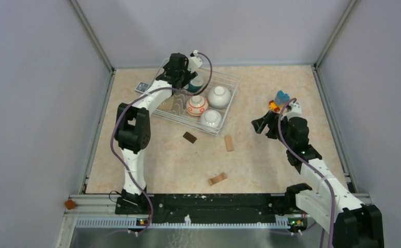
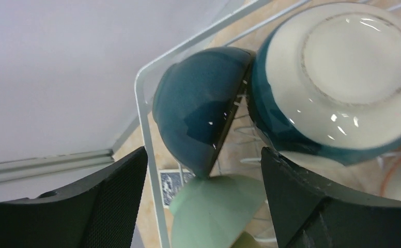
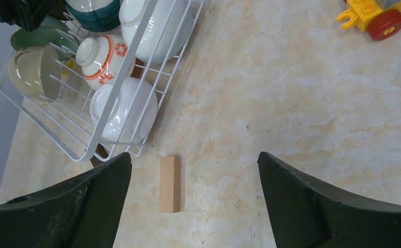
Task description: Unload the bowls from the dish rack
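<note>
Hanging wide open over a corner of the rack (image 2: pixel 145 119), the left gripper (image 2: pixel 203 155) grasps nothing; both fingers (image 2: pixel 110 206) stand apart with no bowl pinched between them. Just past its fingertips a dark teal bowl (image 2: pixel 198 108) stands on edge against the rack's corner wire. To the right of that, touching it, a teal-and-white bowl (image 2: pixel 338 77) lies bottom up. Nearer the wrist, between the fingers and lower down, sits a pale green bowl (image 2: pixel 214 212); whether it touches the right finger cannot be told. Outside the wire, beside the left finger, a blue card (image 2: pixel 170 181) lies on the table.

Farther from this gripper along the rack are a white bowl (image 1: pixel 219 96), an orange-patterned bowl (image 1: pixel 197 105) and another white bowl (image 1: pixel 211 119), all inside the wires.

The right gripper (image 3: pixel 194 157) is likewise released, open and empty, well apart from the rack and above the table (image 3: pixel 302 103). A wood block (image 3: pixel 170 183) lies below it, between its fingers in the wrist view. A toy (image 3: pixel 374 15) sits off to its right.
</note>
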Robot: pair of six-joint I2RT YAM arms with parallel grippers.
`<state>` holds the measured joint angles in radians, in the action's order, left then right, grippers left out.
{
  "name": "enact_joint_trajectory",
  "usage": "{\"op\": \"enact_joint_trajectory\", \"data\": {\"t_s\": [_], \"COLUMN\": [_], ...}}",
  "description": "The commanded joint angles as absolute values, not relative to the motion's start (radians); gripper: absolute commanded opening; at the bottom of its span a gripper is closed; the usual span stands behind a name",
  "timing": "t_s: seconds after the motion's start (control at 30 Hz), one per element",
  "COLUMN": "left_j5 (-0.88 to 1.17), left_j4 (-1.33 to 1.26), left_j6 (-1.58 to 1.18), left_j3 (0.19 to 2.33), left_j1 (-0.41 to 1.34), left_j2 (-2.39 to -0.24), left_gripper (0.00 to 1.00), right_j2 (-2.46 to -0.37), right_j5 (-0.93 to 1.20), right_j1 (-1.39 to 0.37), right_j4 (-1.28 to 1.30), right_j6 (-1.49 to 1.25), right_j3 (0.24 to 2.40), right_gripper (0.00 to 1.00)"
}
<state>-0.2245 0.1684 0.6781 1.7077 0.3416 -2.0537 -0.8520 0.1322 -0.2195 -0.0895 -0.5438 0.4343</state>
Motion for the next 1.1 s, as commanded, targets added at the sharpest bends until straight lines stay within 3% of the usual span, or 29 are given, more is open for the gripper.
{"op": "enact_joint_trajectory", "data": {"t_s": [0.0, 0.17, 0.33, 0.57, 0.87, 1.07], "left_j5": [-0.296, -0.345, -0.434, -0.562, -0.605, -0.630], "left_j4": [0.146, 0.134, 0.077, -0.129, -0.220, -0.254], "left_j6": [0.764, 0.810, 0.858, 0.959, 1.011, 1.022], "left_j3": [1.813, 1.857, 1.865, 1.808, 1.790, 1.768], "left_j1": [0.347, 0.348, 0.355, 0.380, 0.393, 0.394], "left_j2": [-2.117, -2.184, -2.231, -2.249, -2.246, -2.254], "left_gripper": [0.84, 0.67, 0.66, 0.54, 0.43, 0.41], "right_j2": [-0.864, -0.874, -0.895, -0.947, -0.950, -0.942], "right_j5": [0.118, 0.108, 0.094, 0.106, 0.100, 0.098], "right_j1": [-0.216, -0.216, -0.216, -0.216, -0.216, -0.217], "right_j4": [-0.090, -0.088, -0.103, -0.116, -0.115, -0.114], "right_j6": [-0.523, -0.526, -0.524, -0.526, -0.516, -0.514], "right_j3": [0.483, 0.489, 0.491, 0.513, 0.512, 0.510], "right_gripper": [0.91, 0.90, 0.90, 0.89, 0.88, 0.88]}}
